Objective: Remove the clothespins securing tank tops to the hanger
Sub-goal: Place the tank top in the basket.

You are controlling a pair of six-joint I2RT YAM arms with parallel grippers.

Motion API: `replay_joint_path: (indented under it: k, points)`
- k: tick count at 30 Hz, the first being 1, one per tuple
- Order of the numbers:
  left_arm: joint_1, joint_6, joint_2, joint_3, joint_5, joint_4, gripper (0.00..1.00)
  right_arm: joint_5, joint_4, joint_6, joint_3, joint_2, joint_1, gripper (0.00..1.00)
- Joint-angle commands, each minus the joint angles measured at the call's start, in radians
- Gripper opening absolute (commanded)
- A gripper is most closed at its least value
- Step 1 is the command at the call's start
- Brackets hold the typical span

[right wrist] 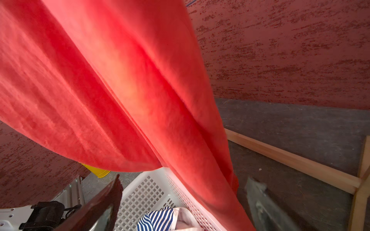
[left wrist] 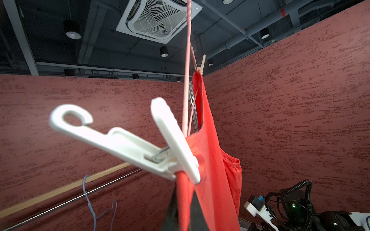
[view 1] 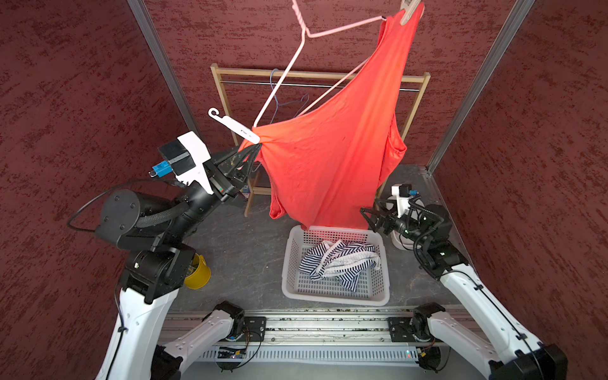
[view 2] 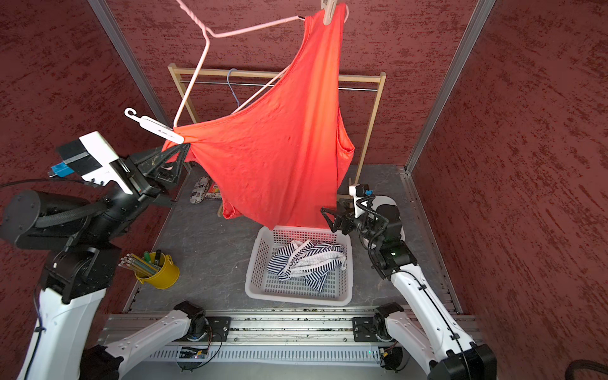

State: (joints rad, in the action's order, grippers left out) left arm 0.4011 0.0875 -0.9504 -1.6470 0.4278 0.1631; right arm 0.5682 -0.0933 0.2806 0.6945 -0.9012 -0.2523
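orange top pinched below the white pin, both pins not yet off

landmark: the thin pink wire hanger [view 1: 289, 69], which hung tilted with one end high and one corner low.

- the white plastic clothespin with a curled end [view 1: 233, 126] sat clamped at the hanger's low corner. it bit a bunched edge of the orange-red sleeveless cloth tank top [view 1: 329, 148].
- the beige clothespin [view 1: 408, 11] gripped a strap at the hanger's high end.
- the left gripper [view 1: 255, 149] was closed narrow on the orange tank top just under the white clothespin. it held cloth, not the pin.
- the right gripper [view 1: 371, 218] stood wide and held nothing, low beneath the hanger and beside the hem.
- the navy-and-white striped tank top [view 1: 339, 263] was off the hanger. it lay crumpled in the white perforated plastic basket [view 1: 329, 296] below the hanger.

risks, my judgement:
- pulling on the cloth could drag the tilted hanger with it, or swing it off its hook.
- the white clothespin could snap free suddenly and fly wide of the basket.
- if the white pin let go first, the whole top would hang from the beige clothespin alone. that could stretch the strap and swing the hem against the right gripper.
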Motion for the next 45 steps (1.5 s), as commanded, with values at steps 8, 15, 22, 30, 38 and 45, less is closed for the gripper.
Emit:
replay_joint_path:
  k: [8, 15, 22, 30, 38, 45]
  points:
    - [-0.018, 0.059, -0.081, -0.183, -0.04, -0.122, 0.0, 0.104, -0.126, 0.01, -0.021, 0.019, 0.005, 0.99]
    - [-0.031, 0.038, -0.144, -0.282, -0.023, -0.132, 0.0, 0.258, -0.293, 0.066, -0.046, -0.004, 0.002, 0.99]
    - [-0.054, -0.019, -0.199, -0.379, 0.024, -0.143, 0.0, 0.175, -0.298, 0.037, 0.026, -0.127, -0.061, 0.99]
    - [-0.069, -0.038, -0.204, -0.385, 0.035, -0.122, 0.0, 0.125, -0.402, 0.062, 0.099, -0.218, -0.149, 0.59]
    - [-0.087, -0.039, -0.181, -0.304, 0.026, -0.125, 0.0, 0.159, -0.429, 0.108, 0.237, -0.197, -0.224, 0.19]
    - [-0.114, -0.041, -0.171, -0.248, 0.021, -0.13, 0.0, 0.121, -0.468, 0.186, 0.31, -0.082, -0.249, 0.07]
